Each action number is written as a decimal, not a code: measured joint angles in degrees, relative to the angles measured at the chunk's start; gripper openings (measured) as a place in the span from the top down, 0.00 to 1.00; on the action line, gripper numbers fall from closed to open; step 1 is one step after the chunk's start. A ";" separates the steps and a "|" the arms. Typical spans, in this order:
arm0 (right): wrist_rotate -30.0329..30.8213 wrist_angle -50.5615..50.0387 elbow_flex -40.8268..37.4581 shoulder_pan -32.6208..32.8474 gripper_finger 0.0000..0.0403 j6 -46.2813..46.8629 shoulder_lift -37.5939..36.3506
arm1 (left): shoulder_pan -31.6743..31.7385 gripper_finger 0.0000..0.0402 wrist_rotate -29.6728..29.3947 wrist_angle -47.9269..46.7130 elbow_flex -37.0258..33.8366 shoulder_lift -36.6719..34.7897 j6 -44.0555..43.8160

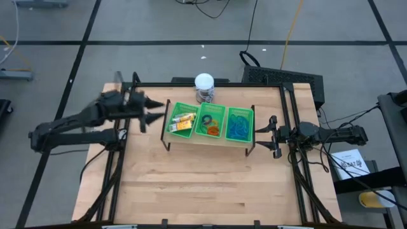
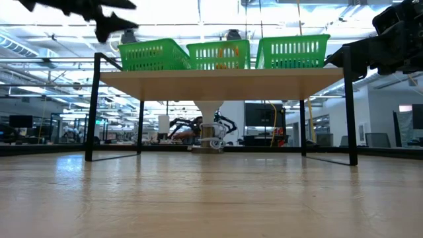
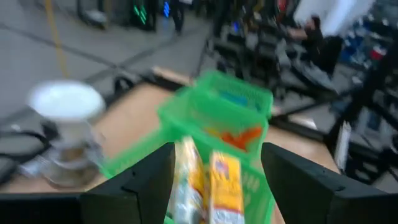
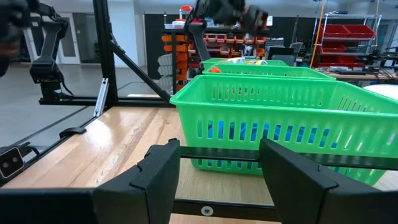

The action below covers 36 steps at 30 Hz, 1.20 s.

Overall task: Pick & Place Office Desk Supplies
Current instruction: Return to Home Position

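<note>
Office desk supplies (image 1: 210,125) lie in three green bins (image 2: 219,54) on a raised shelf (image 2: 225,82). Left gripper (image 1: 159,110), fingers spread and empty, hovers just left of the yellow boxes (image 1: 183,123); right gripper (image 1: 259,136), likewise spread, waits at the shelf's right end. Low view hides bin contents that the high view shows. A jar (image 1: 204,83) stands beyond.

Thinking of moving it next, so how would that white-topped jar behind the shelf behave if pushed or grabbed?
The jar stands upright with a lid that seems wider than its body, so a high push would probably tip it, and its round shape could then roll. Its clear wall looks smooth and rigid, so it may slip when pinched.
</note>
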 joint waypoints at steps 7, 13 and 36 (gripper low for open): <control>0.00 0.00 0.00 0.01 0.47 0.00 0.00 | 4.84 0.39 -0.36 -12.19 7.62 -9.15 14.05; 0.00 -0.01 -0.02 0.01 0.47 -0.02 0.01 | 5.94 0.37 -2.49 -24.97 7.75 -15.53 18.75; -0.04 0.49 -0.01 0.01 0.47 0.00 0.02 | 1.42 0.36 2.22 16.86 -30.47 -32.60 6.62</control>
